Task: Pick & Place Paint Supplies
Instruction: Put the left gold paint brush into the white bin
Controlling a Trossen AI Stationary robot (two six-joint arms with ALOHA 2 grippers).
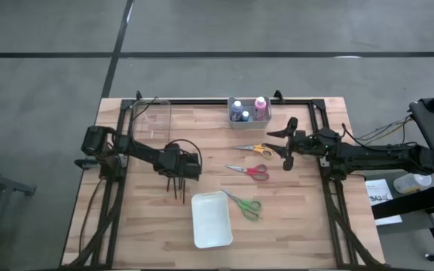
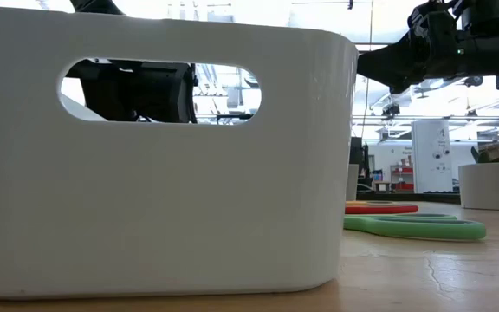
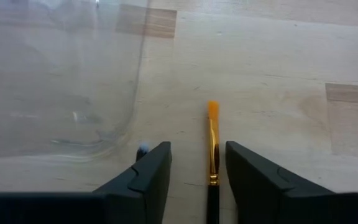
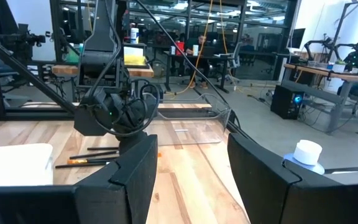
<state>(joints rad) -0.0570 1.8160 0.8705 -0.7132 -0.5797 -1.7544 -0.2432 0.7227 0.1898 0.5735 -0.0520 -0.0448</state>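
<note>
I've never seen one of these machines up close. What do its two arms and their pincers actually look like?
Both arms are dark, nearly black, built of jointed segments. The left arm has black cables looping near its wrist; the right arm trails thin cables toward the table's edge. The left gripper and the right gripper each end in two flat, wedge-shaped black fingers with angular edges.

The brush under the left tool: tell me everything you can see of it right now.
The brush is thin, with a dark handle, a gold-coloured ferrule and an orange bristle tip. It lies flat on the wooden table, its handle running between the fingers of the left tool, which stand apart on either side; no contact is visible. The tip points toward open table, beside the clear container. In the high view it sits among a few dark brushes left of the white tray.
</note>
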